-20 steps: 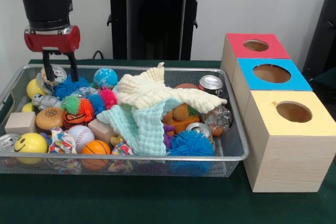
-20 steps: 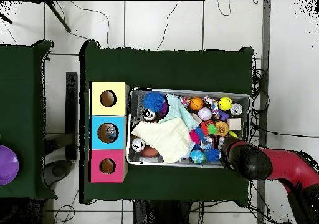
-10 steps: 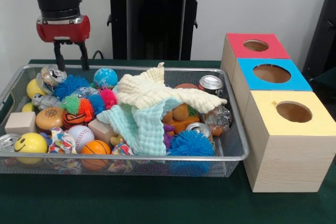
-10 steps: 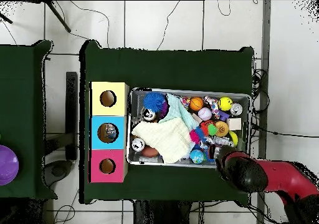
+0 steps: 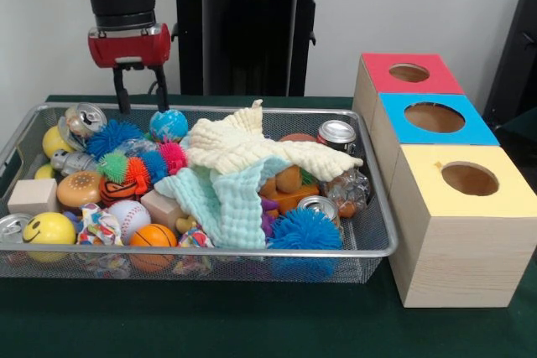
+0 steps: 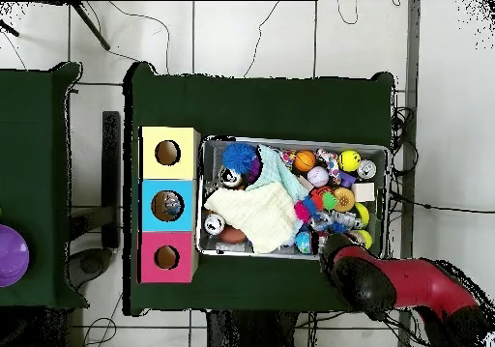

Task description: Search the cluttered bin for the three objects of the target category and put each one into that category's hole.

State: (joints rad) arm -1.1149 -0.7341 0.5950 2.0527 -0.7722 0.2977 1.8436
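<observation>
Hanging above the far rim of the bin, the gripper shows two dark fingers spread apart with nothing between them. Just below and beside its fingertips lies a blue ball with coloured patches, and a little further down a spiky blue ball rests against a clear ball. Further down from the gripper, toward the camera, sit a burger toy, a baseball, a small basketball and a yellow smiley ball. Off to the side of the gripper, a cream cloth lies over a pale green cloth, with a can beyond them. Well apart from the gripper stand three boxes beside the bin: red, blue and yellow, each with a round hole in its top. From overhead, the red arm covers one corner of the bin.
</observation>
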